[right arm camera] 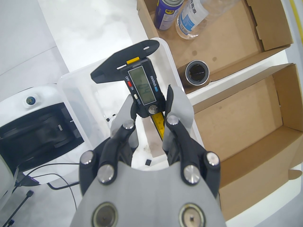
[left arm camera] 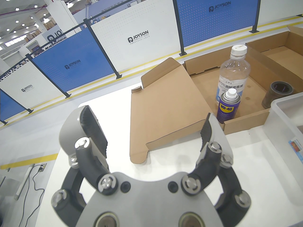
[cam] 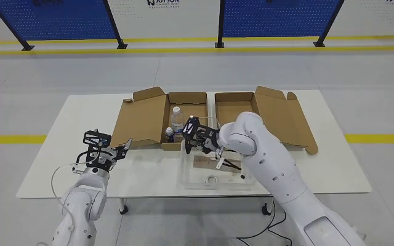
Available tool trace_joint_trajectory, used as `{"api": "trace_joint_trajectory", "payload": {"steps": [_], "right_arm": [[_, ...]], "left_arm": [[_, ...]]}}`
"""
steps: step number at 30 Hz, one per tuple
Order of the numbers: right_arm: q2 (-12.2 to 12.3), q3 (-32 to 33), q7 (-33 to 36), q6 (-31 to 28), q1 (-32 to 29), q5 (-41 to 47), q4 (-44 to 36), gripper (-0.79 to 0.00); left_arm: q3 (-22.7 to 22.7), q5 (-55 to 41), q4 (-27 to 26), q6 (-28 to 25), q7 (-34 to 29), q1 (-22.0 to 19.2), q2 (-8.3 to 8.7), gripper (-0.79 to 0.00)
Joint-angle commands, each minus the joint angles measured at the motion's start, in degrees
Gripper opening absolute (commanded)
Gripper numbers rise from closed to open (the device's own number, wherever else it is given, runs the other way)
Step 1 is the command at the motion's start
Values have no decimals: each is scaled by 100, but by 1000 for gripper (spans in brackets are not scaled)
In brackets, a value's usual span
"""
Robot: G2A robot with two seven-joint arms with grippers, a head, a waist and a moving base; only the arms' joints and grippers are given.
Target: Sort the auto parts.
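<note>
Worktop of white laminate [cam: 80, 123] carries a clear plastic tub [cam: 212, 179]. Above that tub's far rim the right hand [right arm camera: 151, 102] pinches a black digital caliper with a grey display and yellow scale [right arm camera: 142, 88] by its slider body. Just beyond the tub lies the left open brown cardboard box [right arm camera: 272, 24], which holds an upright blue spray can [right arm camera: 167, 8], a clear plastic bottle with a white cap [right arm camera: 201, 5] just beside it, and a dark cylindrical metal sleeve [right arm camera: 195, 74] in the corner nearest the tub. A second open cardboard box [right arm camera: 239, 119] sits alongside. Well apart from the tub's left side, the left hand [left arm camera: 149, 116] hovers over the worktop, fingers spread and holding nothing.
</note>
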Motion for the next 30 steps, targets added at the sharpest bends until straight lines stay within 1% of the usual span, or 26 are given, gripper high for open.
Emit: {"api": "trace_joint_trajectory", "payload": {"steps": [1, 10, 15, 23, 26, 30], "right_arm": [[8, -3, 1, 13, 2, 18, -22, -785], [35, 68, -165, 397, 122, 24, 91, -785], [44, 200, -327, 897, 263, -80, 247, -785], [51, 459, -687, 1914, 564, -431, 676, -785], [64, 626, -852, 2311, 690, -546, 931, -785], [70, 768, -1105, 2644, 848, -655, 1364, -785]], "left_arm": [[0, 0, 0, 0, 0, 0, 0, 0], [0, 0, 0, 0, 0, 0, 0, 0], [0, 0, 0, 0, 0, 0, 0, 0], [0, 0, 0, 0, 0, 0, 0, 0], [0, 0, 0, 0, 0, 0, 0, 0], [0, 0, 0, 0, 0, 0, 0, 0]]}}
